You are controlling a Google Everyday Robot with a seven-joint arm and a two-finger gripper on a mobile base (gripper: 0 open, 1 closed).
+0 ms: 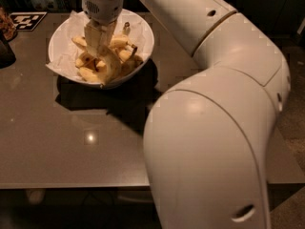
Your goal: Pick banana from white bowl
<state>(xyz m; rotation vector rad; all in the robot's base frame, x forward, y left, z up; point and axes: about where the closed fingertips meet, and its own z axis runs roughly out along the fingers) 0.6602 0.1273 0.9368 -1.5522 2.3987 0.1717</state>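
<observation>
The white bowl stands at the table's far left, lined with crumpled white paper and holding several yellow bananas. The long curved pale-yellow banana lies near the bowl's front, arching down from under the gripper. My gripper points straight down into the middle of the bowl, right at the upper end of that banana and among the shorter bananas. The gripper's body hides part of the pile.
The brown table reaches to a front edge near the bottom. A black-and-white marker tag lies at the far left, with a dark object at the left edge. My large white arm fills the right side.
</observation>
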